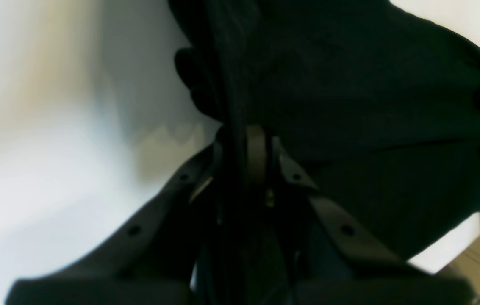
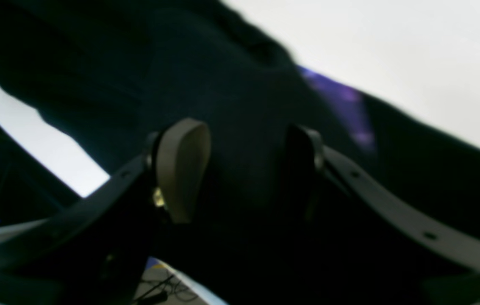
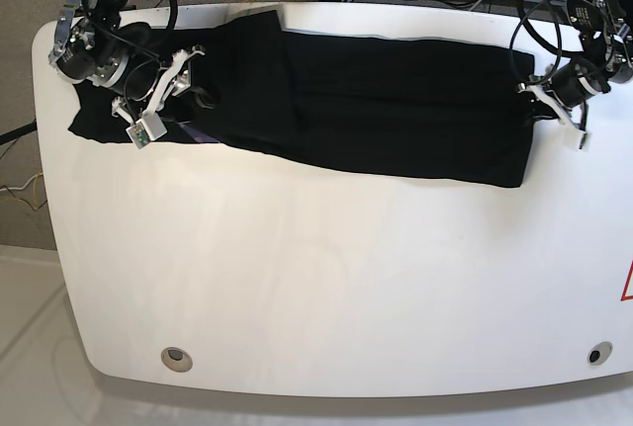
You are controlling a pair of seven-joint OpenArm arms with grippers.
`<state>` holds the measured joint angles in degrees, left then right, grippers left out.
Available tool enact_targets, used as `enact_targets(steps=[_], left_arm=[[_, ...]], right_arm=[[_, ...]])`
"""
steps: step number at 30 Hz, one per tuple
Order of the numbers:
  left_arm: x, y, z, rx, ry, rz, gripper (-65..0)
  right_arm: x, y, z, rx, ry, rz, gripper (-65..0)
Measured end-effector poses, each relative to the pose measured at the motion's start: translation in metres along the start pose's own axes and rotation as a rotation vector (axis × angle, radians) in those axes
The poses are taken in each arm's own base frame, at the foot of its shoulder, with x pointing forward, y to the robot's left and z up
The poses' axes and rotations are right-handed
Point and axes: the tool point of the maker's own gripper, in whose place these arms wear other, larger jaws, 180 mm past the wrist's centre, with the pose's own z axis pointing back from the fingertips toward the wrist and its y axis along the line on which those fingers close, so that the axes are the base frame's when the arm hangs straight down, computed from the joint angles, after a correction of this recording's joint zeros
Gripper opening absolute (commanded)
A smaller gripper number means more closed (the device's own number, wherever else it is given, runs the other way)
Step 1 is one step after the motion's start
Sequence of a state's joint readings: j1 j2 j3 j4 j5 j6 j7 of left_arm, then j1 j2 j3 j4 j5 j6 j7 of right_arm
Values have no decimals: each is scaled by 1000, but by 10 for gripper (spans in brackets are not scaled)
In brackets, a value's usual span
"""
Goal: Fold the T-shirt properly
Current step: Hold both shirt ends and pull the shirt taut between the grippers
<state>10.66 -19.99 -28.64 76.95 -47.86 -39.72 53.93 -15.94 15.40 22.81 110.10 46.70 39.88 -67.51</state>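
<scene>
I see my left gripper (image 1: 250,154) pinched on the T-shirt (image 3: 396,115) edge; my right gripper (image 2: 240,169) gapes wide over cloth; bare table (image 3: 326,288) lies ahead.

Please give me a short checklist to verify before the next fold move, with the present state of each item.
1. Left gripper closed on the large black cloth T-shirt: ok.
2. Right gripper gripping cloth: not ok, jaws stand apart over the shirt.
3. Both arms at opposite shirt ends: ok.
4. Shirt fully on the white table: ok.
5. Cloth flat near right gripper: not ok, bunched.
6. Layers pinched by left gripper: cannot tell.
</scene>
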Motion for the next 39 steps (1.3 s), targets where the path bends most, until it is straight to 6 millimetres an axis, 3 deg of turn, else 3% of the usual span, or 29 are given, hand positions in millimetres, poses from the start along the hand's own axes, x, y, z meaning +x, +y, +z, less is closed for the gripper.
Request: enact_targets(steps=[9, 15, 27, 33, 39], left_arm=[[16, 23, 22, 63, 8, -53, -650], [17, 20, 21, 57, 10, -62, -650], [37, -6, 33, 49, 4, -204, -650], [52, -33, 33, 22, -24, -304, -650], [47, -72, 16, -24, -32, -367, -650]], right_arm=[[13, -15, 7, -43, -38, -2, -333], [11, -18, 9, -54, -33, -8, -332], [4, -28, 18, -90, -21, -29, -329], [2, -37, 26, -125, -22, -38, -334], [7, -40, 28, -135, -53, -49, -357]])
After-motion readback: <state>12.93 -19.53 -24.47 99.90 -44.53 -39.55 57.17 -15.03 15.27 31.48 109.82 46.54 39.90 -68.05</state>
